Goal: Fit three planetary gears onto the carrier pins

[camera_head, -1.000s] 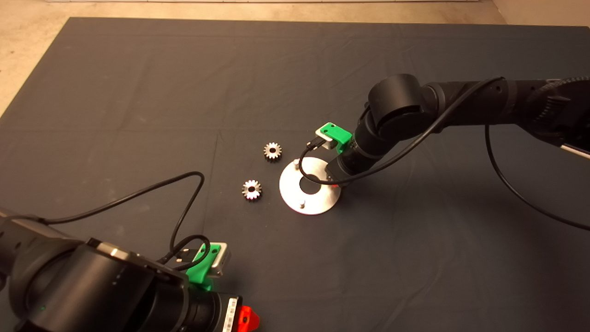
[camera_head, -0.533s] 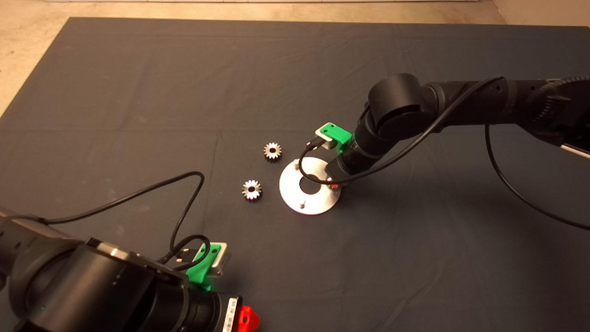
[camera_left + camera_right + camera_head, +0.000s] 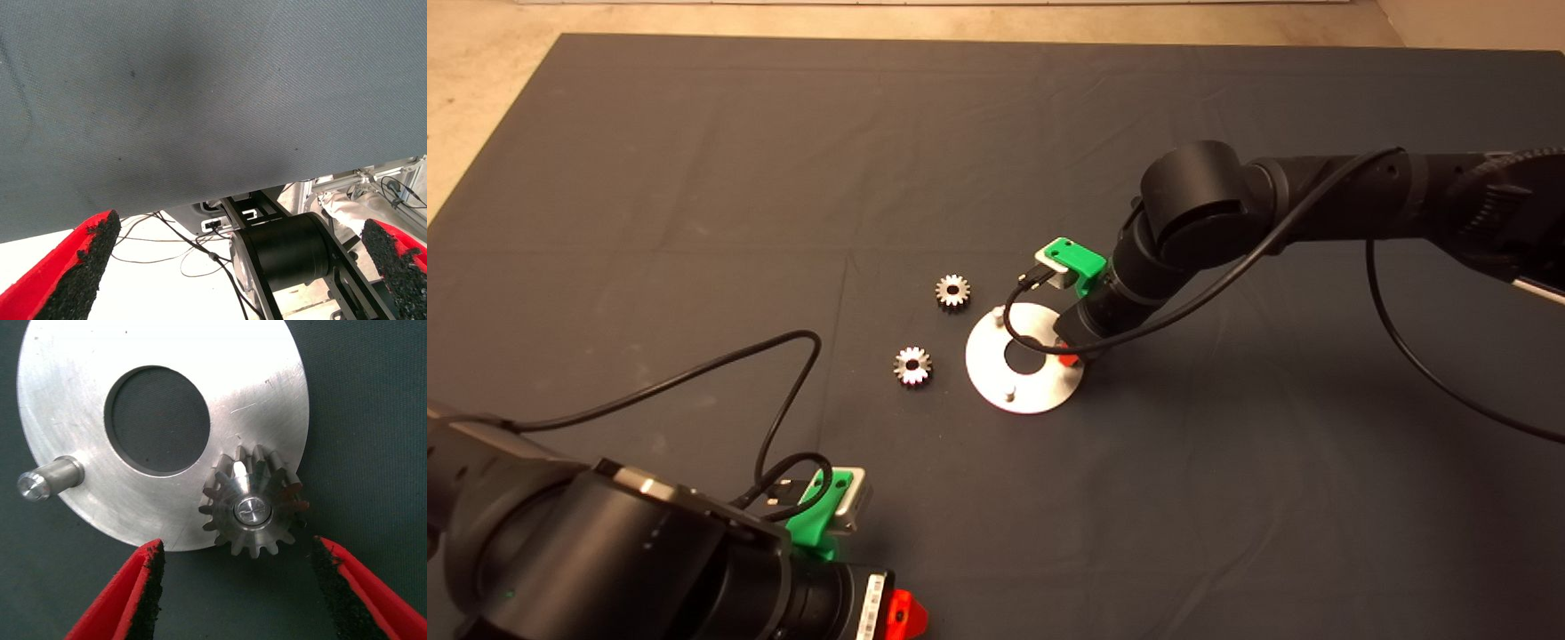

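Note:
The silver disc [image 3: 1024,373] lies mid-mat and also shows in the right wrist view [image 3: 80,393]. One planetary gear [image 3: 252,510] sits on a carrier pin at the disc's right edge, with the pin's tip showing in its hole. My right gripper [image 3: 237,550] is open, with one finger on each side of that gear, apart from it; in the head view it [image 3: 1069,354] is at the disc's right rim. Two bare pins [image 3: 998,314] [image 3: 1008,392] stand on the disc; one shows in the right wrist view [image 3: 47,482]. Two loose gears [image 3: 952,291] [image 3: 912,365] lie left of the disc.
My left gripper [image 3: 240,233] is open and empty, parked at the mat's near left edge [image 3: 903,615]. Its black cable [image 3: 783,400] loops over the mat. Bare floor [image 3: 480,80] lies beyond the far left edge.
My right gripper has shifted slightly at the disc's right rim, and a little more of its red finger shows. The loose gears, the disc and the left arm have not moved.

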Available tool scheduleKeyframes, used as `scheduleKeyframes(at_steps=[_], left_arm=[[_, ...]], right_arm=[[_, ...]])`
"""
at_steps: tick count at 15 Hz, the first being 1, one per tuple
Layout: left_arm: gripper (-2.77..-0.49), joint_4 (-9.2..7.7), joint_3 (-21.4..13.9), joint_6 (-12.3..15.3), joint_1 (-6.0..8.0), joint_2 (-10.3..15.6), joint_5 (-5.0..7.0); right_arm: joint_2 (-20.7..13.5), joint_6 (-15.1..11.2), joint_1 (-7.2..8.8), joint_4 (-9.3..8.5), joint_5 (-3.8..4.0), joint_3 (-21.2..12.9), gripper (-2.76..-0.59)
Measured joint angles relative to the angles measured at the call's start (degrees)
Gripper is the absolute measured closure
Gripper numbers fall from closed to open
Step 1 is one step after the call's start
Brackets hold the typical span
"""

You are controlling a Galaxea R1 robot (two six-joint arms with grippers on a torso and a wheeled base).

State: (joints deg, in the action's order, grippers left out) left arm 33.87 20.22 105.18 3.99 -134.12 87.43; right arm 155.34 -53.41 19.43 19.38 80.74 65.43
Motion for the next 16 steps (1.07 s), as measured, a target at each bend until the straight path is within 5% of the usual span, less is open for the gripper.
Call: scheduleKeyframes(at_steps=[3, 5, 9, 12, 16], left_arm=[[-2.62, 0.0, 0.0, 0.0, 0.11, 0.0, 0.01], [-2.62, -0.1, 0.0, 0.0, 0.8, 0.0, 0.02], [-2.62, -2.6, 0.0, -2.4, 7.11, -0.2, 0.05], [-2.62, -5.45, 2.1, -6.8, 8.44, -1.4, 0.05], [-2.62, -5.9, 10.9, -19.5, 9.9, -5.3, -0.06]], right_arm=[[-3.5, 0.0, 4.77, -4.62, -2.33, -2.2, -1.76], [-10.2, 0.0, 6.5, -5.25, -2.77, -6.5, -1.76], [-23.7, -2.5, 3.13, -6.24, -1.89, -22.1, -1.76], [-33.4, -6.1, 3.06, -6.54, -1.35, -31.5, -1.76], [-39.1, -9.3, 2.14, -7.45, 1.8, -36.6, -1.76]])
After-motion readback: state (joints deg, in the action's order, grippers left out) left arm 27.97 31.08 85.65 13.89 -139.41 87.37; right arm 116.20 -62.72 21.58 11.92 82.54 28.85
